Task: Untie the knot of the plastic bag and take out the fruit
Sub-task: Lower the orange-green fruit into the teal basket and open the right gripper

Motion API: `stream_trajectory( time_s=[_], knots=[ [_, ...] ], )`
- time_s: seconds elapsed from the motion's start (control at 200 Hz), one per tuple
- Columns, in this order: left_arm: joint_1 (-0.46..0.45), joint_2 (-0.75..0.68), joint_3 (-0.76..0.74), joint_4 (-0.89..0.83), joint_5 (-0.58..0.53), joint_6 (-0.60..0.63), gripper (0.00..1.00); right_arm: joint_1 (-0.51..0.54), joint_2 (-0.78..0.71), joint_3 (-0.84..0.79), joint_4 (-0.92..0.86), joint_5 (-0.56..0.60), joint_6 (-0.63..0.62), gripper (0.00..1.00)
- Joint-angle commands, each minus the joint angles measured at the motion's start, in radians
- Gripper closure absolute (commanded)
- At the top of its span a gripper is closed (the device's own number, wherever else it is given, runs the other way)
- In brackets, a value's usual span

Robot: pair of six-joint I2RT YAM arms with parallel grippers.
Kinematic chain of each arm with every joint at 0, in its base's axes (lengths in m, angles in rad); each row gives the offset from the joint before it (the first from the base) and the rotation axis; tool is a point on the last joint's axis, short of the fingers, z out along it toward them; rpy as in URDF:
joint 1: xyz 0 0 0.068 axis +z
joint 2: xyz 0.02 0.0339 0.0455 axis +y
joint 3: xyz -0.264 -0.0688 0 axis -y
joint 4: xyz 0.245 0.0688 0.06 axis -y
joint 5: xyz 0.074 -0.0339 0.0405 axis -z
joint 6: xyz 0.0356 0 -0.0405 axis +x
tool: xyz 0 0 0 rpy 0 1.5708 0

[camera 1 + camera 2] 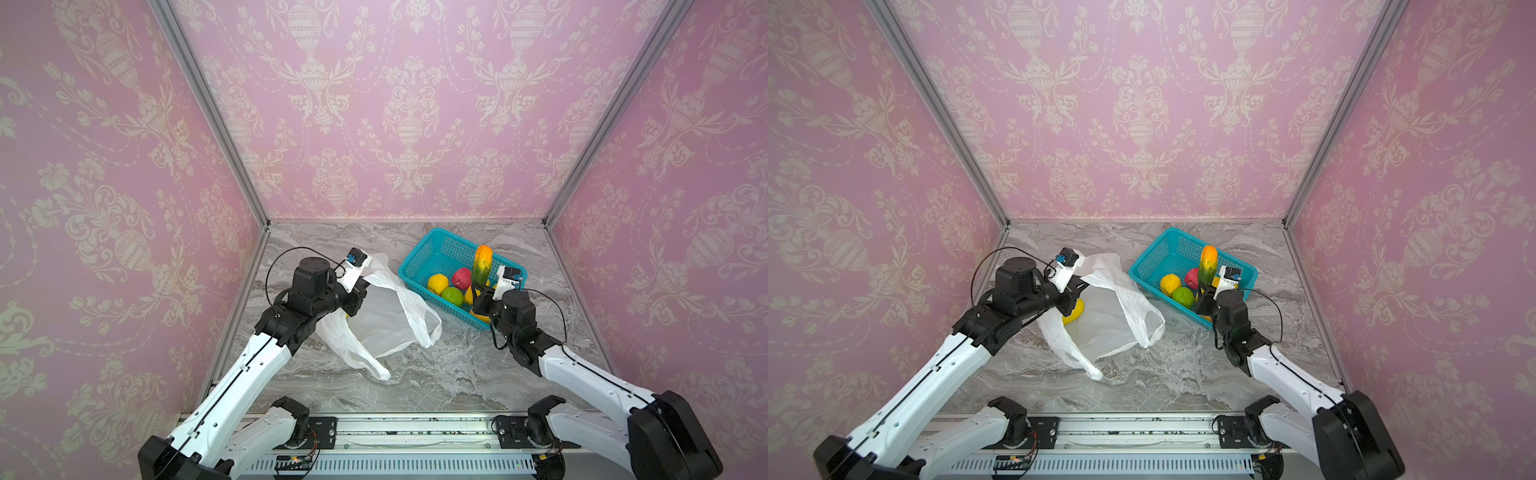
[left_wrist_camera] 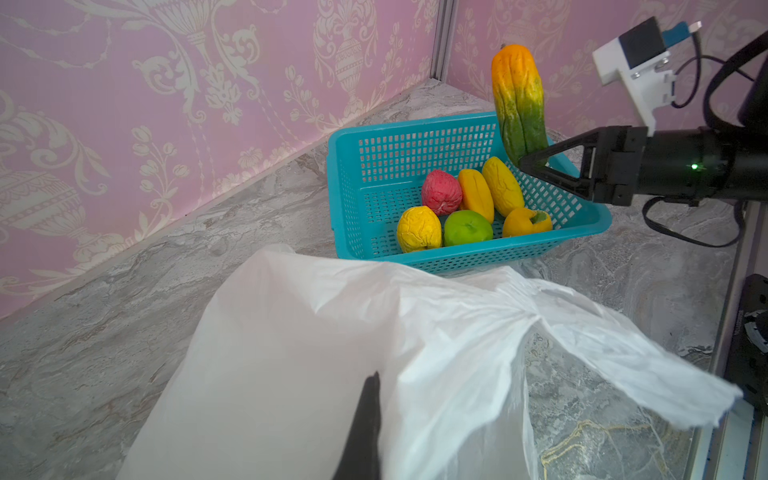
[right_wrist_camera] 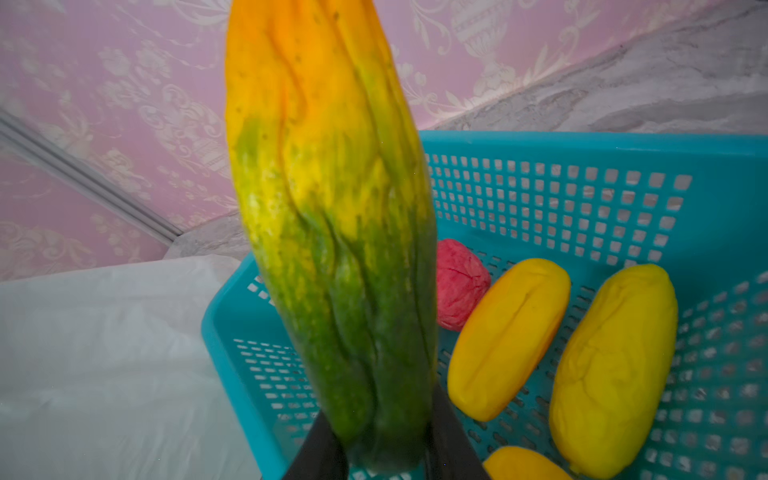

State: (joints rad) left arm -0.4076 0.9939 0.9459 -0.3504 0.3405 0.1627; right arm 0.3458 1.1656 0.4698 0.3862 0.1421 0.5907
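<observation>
Right tool [image 1: 482, 288]: clamped on long fruit's [image 1: 482, 262] green end, held upright over basket [image 1: 419, 249].
Left tool [image 1: 360, 289]: pinched together on bag's [image 1: 386, 320] raised upper edge.
Bag: handles loose; yellow fruit [image 1: 1073, 311] inside; edge just beside basket corner.
Basket: six fruits [image 2: 467, 227], near back right corner.
Table [image 1: 457, 374]: bare in front.

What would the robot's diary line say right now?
left tool: shut on plastic bag | right tool: holds green-orange fruit over basket | yellow fruit: inside bag

Upright green-orange fruit [image 1: 482, 262] in right claw [image 1: 483, 289]
</observation>
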Motion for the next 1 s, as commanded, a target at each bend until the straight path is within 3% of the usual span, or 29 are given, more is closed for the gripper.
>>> stream_trajectory(
  time_s=[0.0, 0.15, 0.295, 0.41, 0.47, 0.58, 0.645, 0.886, 0.991],
  knots=[
    [0.008, -0.004, 0.001, -0.022, -0.011, 0.013, 1.00, -0.051, 0.144, 0.093, -0.079, -0.132, 0.117, 0.85],
    [0.008, -0.005, 0.001, -0.022, -0.014, 0.014, 1.00, -0.060, 0.355, 0.220, -0.118, -0.193, 0.108, 0.86],
    [0.008, -0.005, 0.001, -0.022, -0.014, 0.014, 1.00, -0.059, 0.469, 0.293, -0.123, -0.251, 0.099, 0.85],
    [0.007, -0.003, 0.001, -0.021, -0.011, 0.014, 1.00, -0.059, 0.503, 0.311, -0.124, -0.249, 0.100, 0.78],
    [0.007, -0.002, 0.001, -0.022, -0.009, 0.014, 1.00, -0.059, 0.512, 0.317, -0.134, -0.239, 0.101, 0.69],
    [0.007, -0.003, 0.002, -0.022, -0.009, 0.014, 1.00, -0.059, 0.509, 0.320, -0.146, -0.228, 0.101, 0.46],
    [0.008, -0.005, 0.001, -0.023, -0.011, 0.014, 1.00, -0.059, 0.494, 0.310, -0.135, -0.231, 0.100, 0.39],
    [0.007, -0.003, 0.001, -0.022, -0.009, 0.014, 1.00, -0.054, 0.366, 0.211, -0.051, -0.231, 0.088, 0.25],
    [0.007, -0.003, 0.001, -0.021, -0.009, 0.014, 1.00, -0.026, 0.260, 0.158, -0.042, -0.179, 0.060, 0.22]
  ],
)
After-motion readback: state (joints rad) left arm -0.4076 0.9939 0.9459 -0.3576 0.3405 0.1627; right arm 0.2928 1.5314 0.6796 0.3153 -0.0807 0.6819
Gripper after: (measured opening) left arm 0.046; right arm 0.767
